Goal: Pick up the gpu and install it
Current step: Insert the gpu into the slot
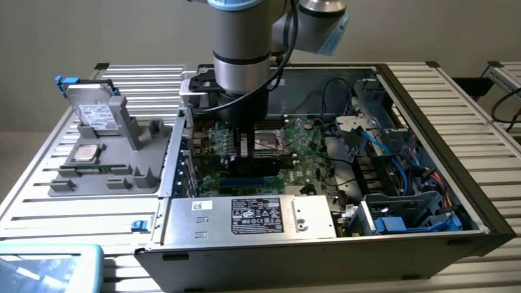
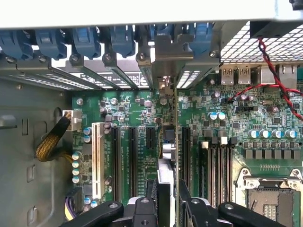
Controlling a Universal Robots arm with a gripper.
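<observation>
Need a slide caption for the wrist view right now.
Wrist view: gripper holds the gpu edge-on over the motherboard, bracket toward the case's rear wall.

Slatted metal table (image 1: 456, 91) — carries 1 open computer case (image 1: 326, 265), 1 grey parts tray (image 1: 89, 186).

The arm (image 1: 241, 36) is a silver-grey cylinder with a black band (image 1: 241, 60). A pale-blue cap (image 1: 332, 33) and black cable (image 1: 289, 43) sit above the black gripper (image 2: 168, 196), whose links carry silver screws (image 2: 112, 205).
</observation>
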